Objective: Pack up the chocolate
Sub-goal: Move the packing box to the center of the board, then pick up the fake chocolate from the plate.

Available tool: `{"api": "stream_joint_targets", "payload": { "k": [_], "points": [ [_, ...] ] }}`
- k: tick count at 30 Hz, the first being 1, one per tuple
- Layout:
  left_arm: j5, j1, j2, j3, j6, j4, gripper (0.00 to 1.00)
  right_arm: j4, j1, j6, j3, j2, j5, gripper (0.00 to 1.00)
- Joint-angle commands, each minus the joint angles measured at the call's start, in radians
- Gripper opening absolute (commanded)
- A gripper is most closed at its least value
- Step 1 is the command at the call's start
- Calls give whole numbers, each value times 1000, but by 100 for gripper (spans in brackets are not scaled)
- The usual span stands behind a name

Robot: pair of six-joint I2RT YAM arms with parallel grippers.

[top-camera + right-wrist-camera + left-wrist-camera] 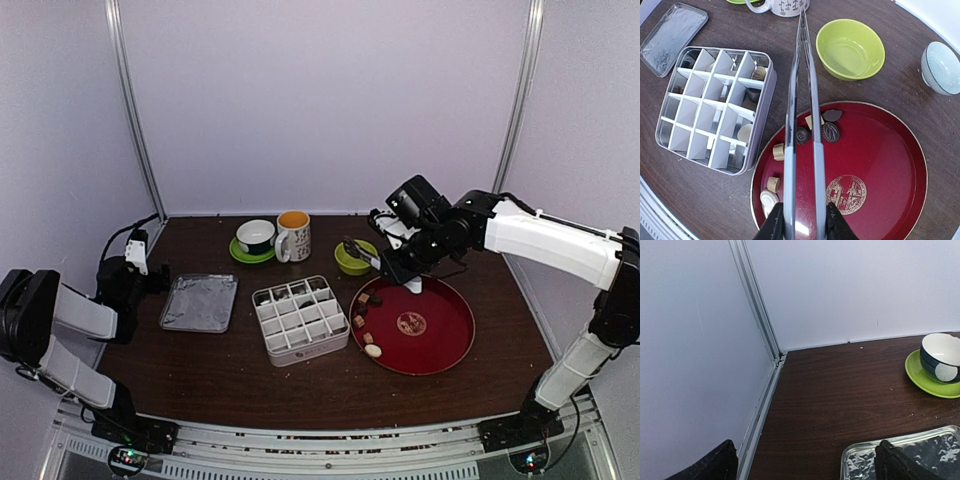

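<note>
The right gripper [802,226] is clamped on the handle end of metal tongs [789,150], whose arms are squeezed nearly together. Most chocolate [830,131] lies on the red tray [880,150]; a few pieces sit in the divided tin [705,107]. The left gripper [805,463] is spread wide and holds nothing, well above the table, left of the foil lid [930,450].

Saw smooth, shiny metal tongs [791,160]. Saw a glossy red tray [890,150] holding smooth dark chocolate [831,131], on a dark wooden table [840,390] with fine grain. Found a dull metal tin [765,100] with matt white card dividers [715,90], and a glossy green bowl [850,47].
</note>
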Motion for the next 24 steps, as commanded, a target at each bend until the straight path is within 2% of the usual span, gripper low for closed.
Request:
{"api": "stream_joint_targets", "payload": {
  "k": [1,6,12,24],
  "points": [
    [12,12,6,28,-10,40,98,179,-7,-27,-43,-54,1,25],
    [12,11,6,28,-10,39,98,318,-6,-22,-107,-66,-17,23],
    [12,12,5,28,-11,40,98,323,-7,-56,-124,-54,39,17],
    [12,13,6,28,-10,40,98,380,-7,19,-220,-105,105,17]
  ]
}}
